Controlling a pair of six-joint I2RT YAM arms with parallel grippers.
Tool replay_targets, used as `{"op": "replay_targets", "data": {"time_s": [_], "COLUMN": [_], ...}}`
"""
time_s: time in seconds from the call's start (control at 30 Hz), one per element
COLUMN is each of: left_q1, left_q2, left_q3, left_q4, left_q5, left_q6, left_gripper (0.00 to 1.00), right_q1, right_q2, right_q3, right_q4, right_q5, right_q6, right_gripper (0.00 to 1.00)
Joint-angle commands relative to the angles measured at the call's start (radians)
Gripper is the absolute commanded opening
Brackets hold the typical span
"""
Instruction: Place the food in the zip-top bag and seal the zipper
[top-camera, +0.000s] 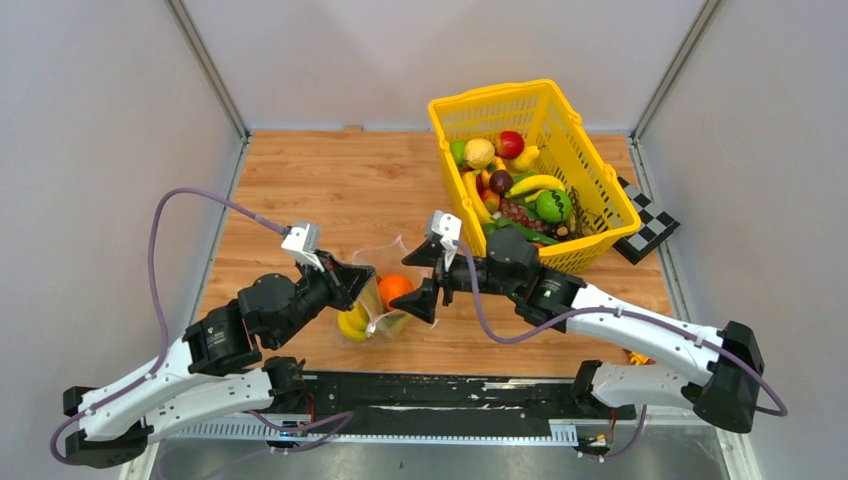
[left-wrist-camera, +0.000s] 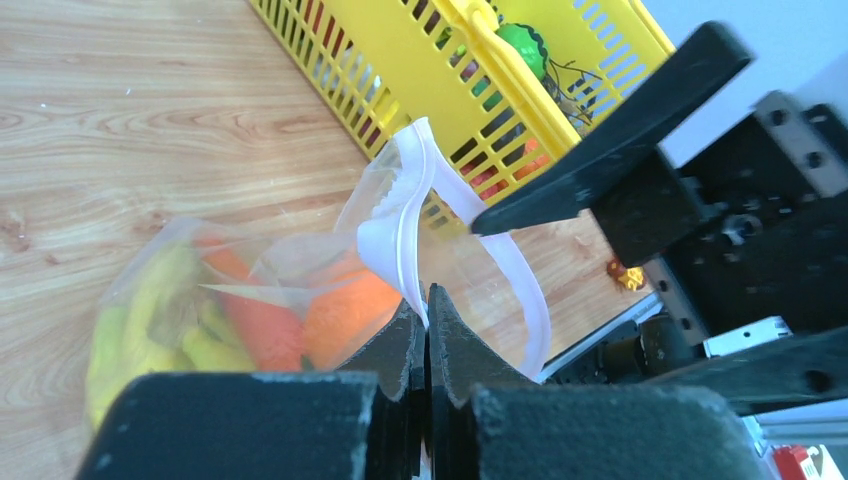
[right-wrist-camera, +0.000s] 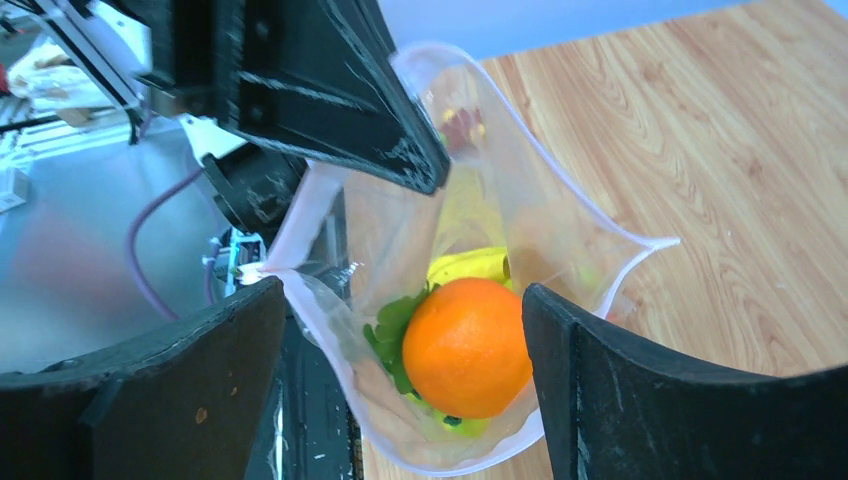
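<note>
The clear zip-top bag (top-camera: 372, 305) lies on the wooden table with its mouth held open. It holds an orange (top-camera: 394, 287), yellow bananas (top-camera: 351, 321) and green pieces. My left gripper (top-camera: 356, 284) is shut on the bag's whitish zip strip (left-wrist-camera: 398, 240) and lifts that edge. My right gripper (top-camera: 412, 287) is open at the bag's mouth. In the right wrist view its fingers (right-wrist-camera: 640, 390) stand either side of the orange (right-wrist-camera: 466, 347), which rests inside the bag (right-wrist-camera: 560, 225). More toy fruit (top-camera: 520, 185) fills the yellow basket.
The yellow basket (top-camera: 500, 93) stands at the back right, close behind my right arm; it also shows in the left wrist view (left-wrist-camera: 400, 60). A checkerboard tile (top-camera: 648, 226) lies right of it. A small orange-yellow piece (top-camera: 637, 355) lies near the right arm's base. Grey walls enclose the table.
</note>
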Motion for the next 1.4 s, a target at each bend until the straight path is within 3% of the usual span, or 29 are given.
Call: {"op": "replay_targets", "data": {"time_s": [0.0,0.13,0.33,0.57,0.67,0.7,0.77,0.83,0.93,0.97,1.23,1.37], "left_q1": [0.001,0.001,0.001,0.0,0.001,0.001,0.001,0.001,0.001,0.001,0.001,0.001], "left_q2": [0.005,0.016,0.02,0.038,0.046,0.045,0.04,0.035,0.021,0.015,-0.052,-0.112], "left_q3": [0.001,-0.002,-0.001,-0.002,0.004,0.003,-0.002,-0.002,-0.002,-0.001,0.099,0.133], "left_q4": [0.045,0.045,0.045,0.062,0.056,0.055,0.052,0.046,0.034,0.022,-0.264,-0.355], "left_q5": [-0.027,-0.022,-0.025,-0.02,-0.016,-0.017,-0.023,-0.028,-0.038,-0.048,-0.302,-0.353], "left_q6": [-0.018,-0.021,-0.018,-0.021,-0.021,-0.022,-0.024,-0.024,-0.021,-0.016,0.019,0.007], "left_gripper": [0.0,0.0,0.0,0.0,0.0,0.0,0.0,0.0,0.0,0.0,0.0,0.0], "right_q1": [0.005,0.005,0.004,0.004,0.004,0.004,0.004,0.004,0.004,0.004,0.004,0.004], "right_q2": [-0.082,-0.142,-0.14,-0.069,-0.025,-0.016,-0.002,0.009,0.025,0.026,0.065,0.194], "right_q3": [0.072,0.08,0.132,0.079,0.086,0.089,0.106,0.125,0.159,0.169,0.285,0.401], "right_q4": [-0.026,-0.089,-0.415,-0.376,-0.391,-0.389,-0.385,-0.384,-0.391,-0.374,-0.126,-0.218], "right_q5": [-0.044,0.03,0.429,0.268,0.289,0.294,0.285,0.273,0.283,0.276,0.101,0.065], "right_q6": [0.02,0.037,0.227,0.338,0.352,0.35,0.338,0.32,0.306,0.301,0.251,0.253], "right_gripper": [0.87,0.82,0.76,0.73,0.53,0.4,0.29,0.25,0.03,0.0,0.0,0.0]}}
